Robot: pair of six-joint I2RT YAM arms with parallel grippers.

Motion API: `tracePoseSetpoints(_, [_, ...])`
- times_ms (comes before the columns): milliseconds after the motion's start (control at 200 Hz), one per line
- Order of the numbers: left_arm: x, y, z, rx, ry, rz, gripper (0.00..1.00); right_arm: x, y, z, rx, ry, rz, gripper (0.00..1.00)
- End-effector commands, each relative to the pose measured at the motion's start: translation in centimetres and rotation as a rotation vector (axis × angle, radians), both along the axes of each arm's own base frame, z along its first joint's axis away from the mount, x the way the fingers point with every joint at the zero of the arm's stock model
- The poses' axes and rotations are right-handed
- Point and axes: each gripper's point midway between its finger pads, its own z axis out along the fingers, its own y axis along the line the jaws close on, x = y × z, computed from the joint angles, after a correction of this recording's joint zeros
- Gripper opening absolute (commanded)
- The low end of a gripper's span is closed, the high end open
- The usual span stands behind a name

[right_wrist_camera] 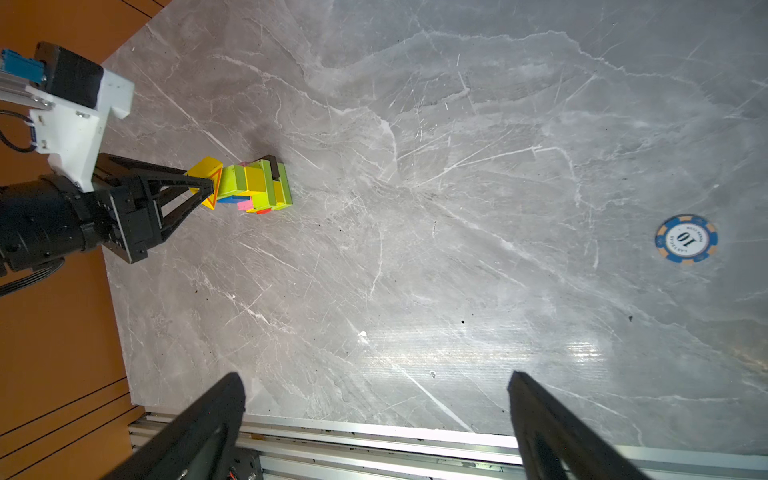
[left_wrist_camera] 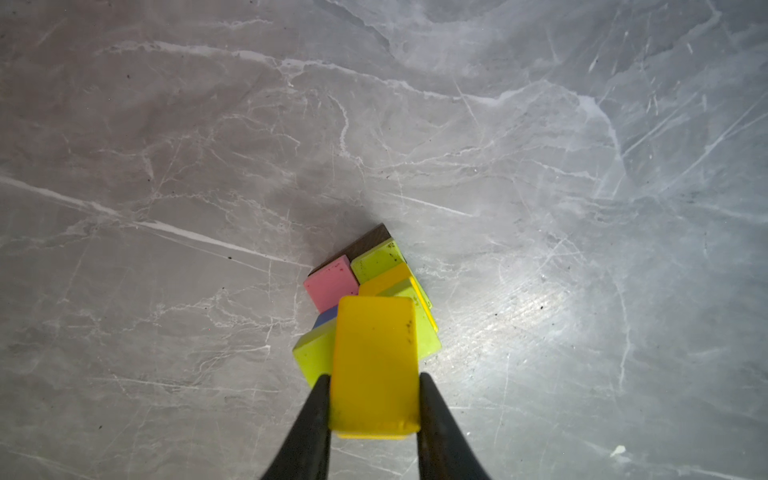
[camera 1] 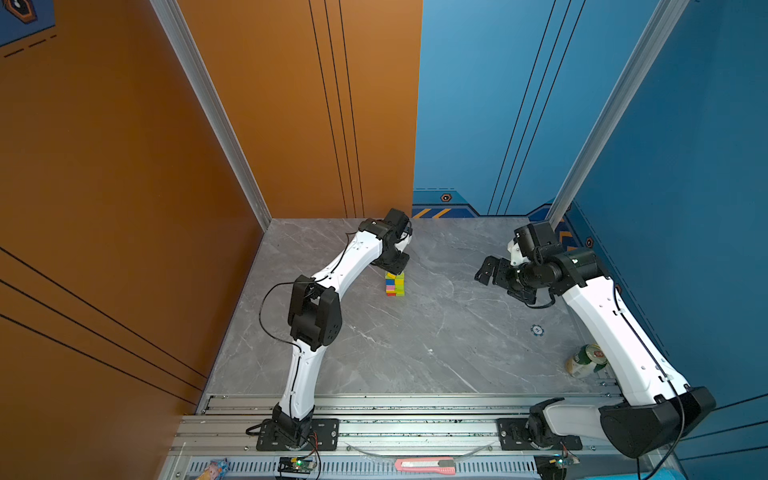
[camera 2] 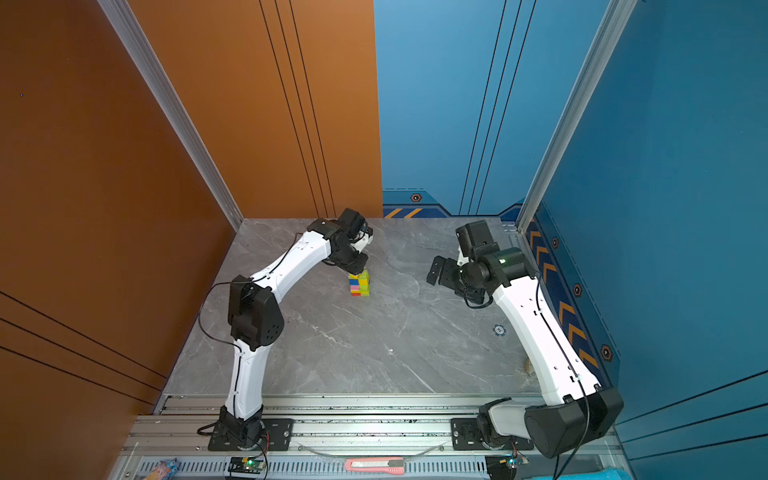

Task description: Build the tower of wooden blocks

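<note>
Tower on grey table, back-centre in both top views; its top is hidden there by the arm. Right wrist view shows yellow prism w/ triangular end at tower's top, left gripper clamped on it. Left wrist view gives prism's flat face + pink, green, yellow, blue and brown blocks. Right gripper wide apart, holds nothing, well clear of tower.

We look down on the whole tabletop from high above its front edge in both top views, facing the back walls; the two overlap almost entirely. Our left wrist camera hangs close over the tower, facing straight down. Our right wrist camera sits well back, seeing the same tower side-on across the tabletop.
</note>
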Motion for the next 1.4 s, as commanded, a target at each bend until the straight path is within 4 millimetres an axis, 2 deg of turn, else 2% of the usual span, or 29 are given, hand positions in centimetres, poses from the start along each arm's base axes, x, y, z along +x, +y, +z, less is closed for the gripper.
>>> tracePoseSetpoints(0, [-0.4, 0.6, 2.1, 0.01, -0.035, -0.125, 0.26, -0.8, -0.8, 0.6, -0.043, 0.005, 0.012, 1.0])
tracePoseSetpoints(155, [0.2, 0.8, 3.5, -0.028, -0.063, -0.191, 0.26, -1.2, -1.3, 1.1, -0.074, 0.017, 0.023, 1.0])
tracePoseSetpoints(285, [-0.4, -0.1, 3.9, -0.075, -0.062, -0.283, 0.26, -1.3, -1.5, 1.3, -0.078, 0.027, 0.024, 1.0])
tracePoseSetpoints(526, [-0.2, -1.5, 4.9, -0.148, -0.068, -0.354, 0.26, -1.3, -1.8, 1.3, -0.09, 0.059, 0.025, 1.0])
tracePoseSetpoints(806, [-0.7, -0.2, 5.2, -0.068, -0.084, -0.384, 0.26, -1.1, -1.8, 1.3, -0.095, 0.092, 0.02, 1.0])
tracePoseSetpoints(911, [-0.7, -0.3, 5.8, -0.06, -0.103, -0.401, 0.28, -1.0, -1.7, 1.2, -0.089, 0.102, 0.015, 1.0])
tracePoseSetpoints(1061, [-0.9, -0.8, 5.5, -0.006, -0.119, -0.442, 0.28, -1.1, -1.7, 1.4, -0.087, 0.117, 0.011, 1.0])
tracePoseSetpoints(1392, [-1.1, -1.0, 3.0, 0.047, -0.08, -0.484, 0.27, -1.9, -2.4, 2.1, -0.116, 0.145, -0.004, 1.0])
